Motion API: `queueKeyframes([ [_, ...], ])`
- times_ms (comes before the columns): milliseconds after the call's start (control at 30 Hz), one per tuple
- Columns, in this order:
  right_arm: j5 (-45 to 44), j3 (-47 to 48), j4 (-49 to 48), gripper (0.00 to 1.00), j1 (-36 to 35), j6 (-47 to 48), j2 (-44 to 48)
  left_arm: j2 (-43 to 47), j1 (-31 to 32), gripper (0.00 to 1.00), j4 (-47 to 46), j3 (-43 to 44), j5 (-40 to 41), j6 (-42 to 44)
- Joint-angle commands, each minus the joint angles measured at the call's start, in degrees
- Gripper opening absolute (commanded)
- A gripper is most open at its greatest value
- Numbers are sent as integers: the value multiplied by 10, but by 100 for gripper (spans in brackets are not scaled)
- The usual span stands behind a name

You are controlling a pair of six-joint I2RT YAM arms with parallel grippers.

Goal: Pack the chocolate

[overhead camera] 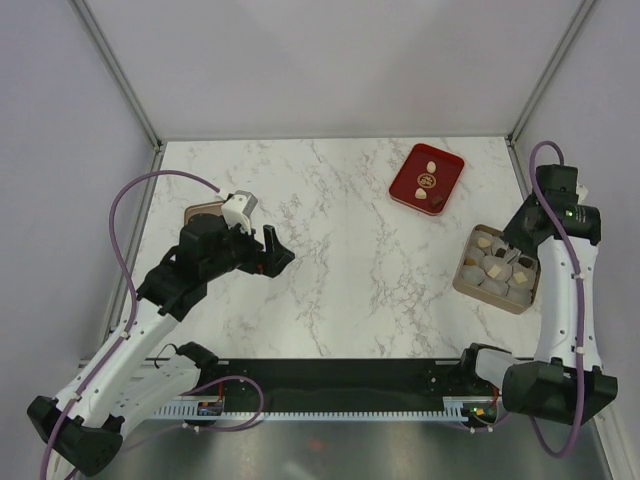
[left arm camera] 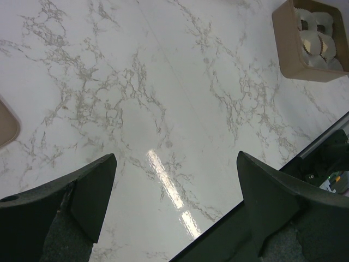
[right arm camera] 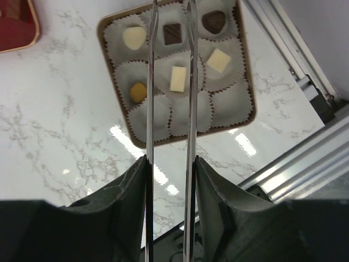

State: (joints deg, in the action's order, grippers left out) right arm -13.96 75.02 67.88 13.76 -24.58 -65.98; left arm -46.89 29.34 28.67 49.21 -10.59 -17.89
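Observation:
The chocolates are tiny lumps. Two cream ones (overhead camera: pixel 432 180) and a dark one lie on the red tray (overhead camera: pixel 408 186). Several sit in paper cups in the tan box (right arm camera: pixel 248 82): a cream one (right arm camera: pixel 134 37), a dark square (right arm camera: pixel 172 34), a dark heart (right arm camera: pixel 213 21), a white square (right arm camera: pixel 218 60). My right gripper (right arm camera: pixel 170 161) is shut on metal tweezers (right arm camera: pixel 150 98) that reach over the box; their tips run off the top of the view. In the top view the right gripper (overhead camera: pixel 527 220) hovers over the box (overhead camera: pixel 470 283). My left gripper (left arm camera: pixel 174 164) is open and empty over bare table.
A tan lid (overhead camera: pixel 203 212) lies behind the left arm; its corner shows in the left wrist view (left arm camera: pixel 5 123). The box shows at the far right there (left arm camera: pixel 289 49). A black rail (overhead camera: pixel 330 398) runs along the table's near edge.

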Motion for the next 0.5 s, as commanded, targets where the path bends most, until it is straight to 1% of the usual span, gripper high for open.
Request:
queueKeyframes([
  [0,62,35,-45,45,-2,15,-10,6,2,99,-3,2,9,13],
  [33,80,38,-56,46,-6,17,-19,6,2,99,-3,2,11,15],
  [133,86,43,-98,46,-36,24,-44,11,2,99,-1,3,27,19],
  [233,68,55,-130,47,-93,29,-84,14,2,99,0,3,39,20],
  [267,61,62,-140,48,-121,30,-96,12,2,99,0,3,42,20],
  [300,47,66,-159,48,-132,33,-108,11,2,99,1,4,43,22],
  [333,48,70,-170,48,-135,38,-134,9,2,99,1,4,43,22],
  [367,56,78,-180,50,-153,45,-147,6,2,99,2,5,43,22],
  [467,52,94,-227,52,-160,74,-202,0,2,99,2,6,43,23],
])
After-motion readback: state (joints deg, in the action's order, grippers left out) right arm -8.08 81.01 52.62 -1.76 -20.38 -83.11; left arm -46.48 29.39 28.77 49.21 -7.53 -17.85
